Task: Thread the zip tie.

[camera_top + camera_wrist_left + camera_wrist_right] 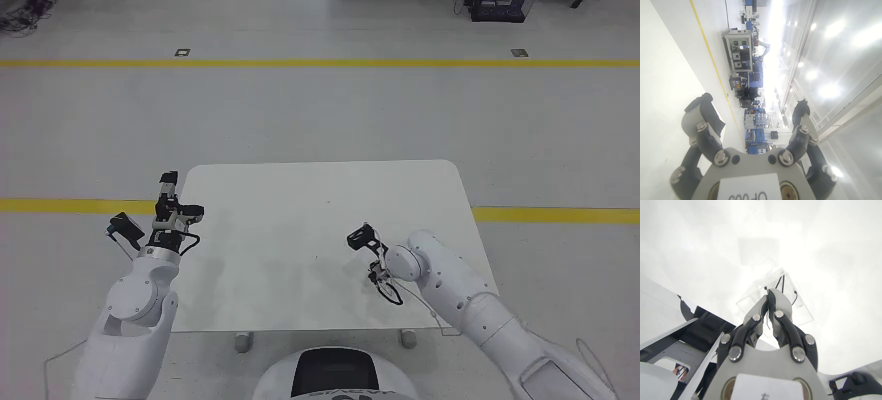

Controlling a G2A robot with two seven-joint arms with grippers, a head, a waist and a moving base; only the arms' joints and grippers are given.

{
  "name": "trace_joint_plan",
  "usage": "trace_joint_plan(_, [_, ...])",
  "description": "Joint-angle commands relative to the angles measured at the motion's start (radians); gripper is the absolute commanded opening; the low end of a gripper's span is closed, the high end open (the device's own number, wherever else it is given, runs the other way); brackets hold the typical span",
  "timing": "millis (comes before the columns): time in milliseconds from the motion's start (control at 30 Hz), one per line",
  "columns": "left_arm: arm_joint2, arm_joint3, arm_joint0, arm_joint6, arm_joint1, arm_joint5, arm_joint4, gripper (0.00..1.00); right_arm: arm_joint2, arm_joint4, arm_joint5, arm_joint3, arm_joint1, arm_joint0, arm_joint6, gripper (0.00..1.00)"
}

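Currently you have the right gripper [768, 298] at 3 o'clock from the centre of the table [320, 190], fingers pinched shut on a thin black zip tie [767, 321], while the left gripper [753, 100] sits at the 9 o'clock edge, fingers apart.

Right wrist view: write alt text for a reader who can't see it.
The right gripper is shut on a thin black zip tie, whose end hangs between the fingers. Beyond it is a clear rectangular panel with more black strands, against white.
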Motion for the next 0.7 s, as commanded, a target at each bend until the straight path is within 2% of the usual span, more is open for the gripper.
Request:
trace_joint_plan(0, [0.000, 0.000, 0.000, 0.000, 0.000, 0.000, 0.000, 1.00, 0.039, 0.004, -0.009, -0.044, 0.014, -0.030, -0.003, 0.00])
trace_joint_plan(300, [0.000, 0.000, 0.000, 0.000, 0.000, 0.000, 0.000, 1.00, 0.216, 0.078, -0.060, -0.191, 0.064, -0.167, -0.084, 0.00])
trace_joint_plan(533, [0.000, 0.000, 0.000, 0.000, 0.000, 0.000, 0.000, 1.00, 0.374, 0.232, -0.168, -0.259, 0.097, -0.285, -0.166, 0.00])
trace_joint_plan(667, [0.000, 0.000, 0.000, 0.000, 0.000, 0.000, 0.000, 1.00, 0.380, 0.244, -0.175, -0.258, 0.098, -0.288, -0.167, 0.00])
